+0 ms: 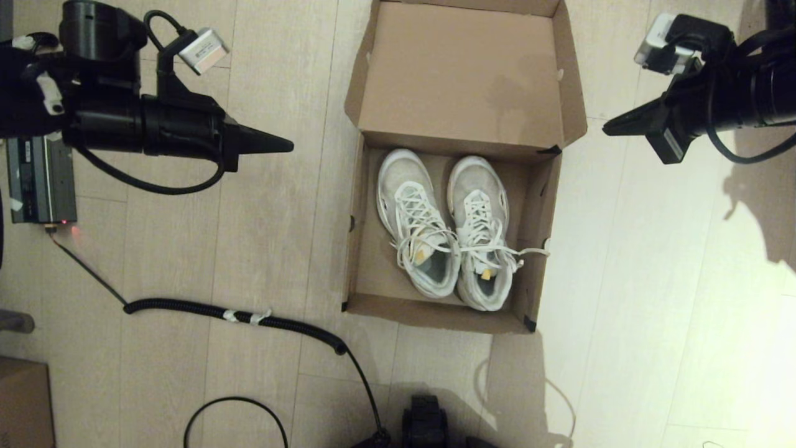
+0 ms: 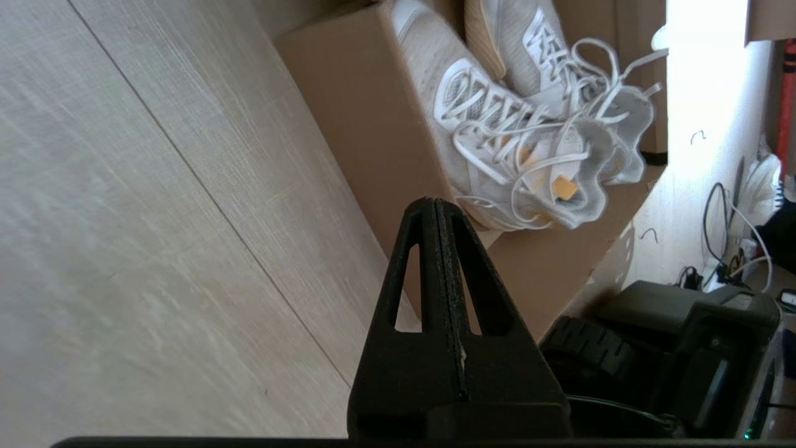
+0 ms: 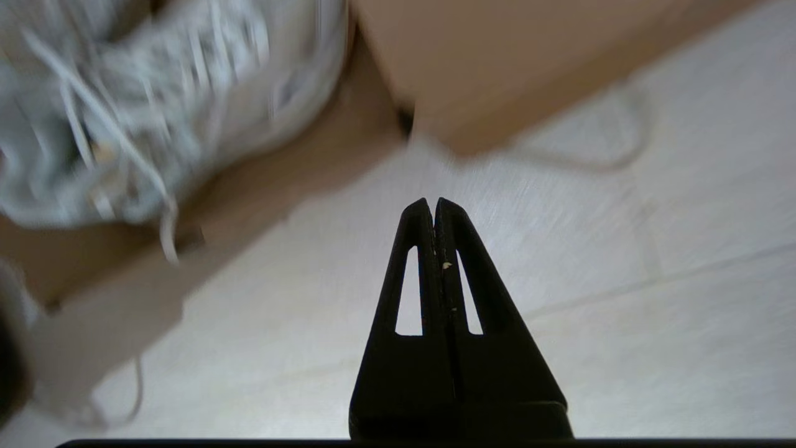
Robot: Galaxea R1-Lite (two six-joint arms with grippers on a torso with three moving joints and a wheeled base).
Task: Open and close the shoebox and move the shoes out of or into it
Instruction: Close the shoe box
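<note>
Coiled black cable (image 1: 249,316) across pale wood floor (image 1: 653,298); grey device (image 1: 40,180) at left; small carton (image 1: 22,404) in corner.

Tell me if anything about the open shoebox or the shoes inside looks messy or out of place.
Mostly tidy: the shoes sit side by side in the shoebox. The one oddity is a loose white lace trailing toward the box's right wall and over its rim, where it could catch when the lid closes.

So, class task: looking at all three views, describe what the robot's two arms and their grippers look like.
Both arms are black and cylindrical. The left gripper and right gripper taper to a point; close up, each finger is a flat black wedge with a long slot cut through it. A small silver-grey camera block sits atop each wrist, and black cables loop off the arms.
</note>
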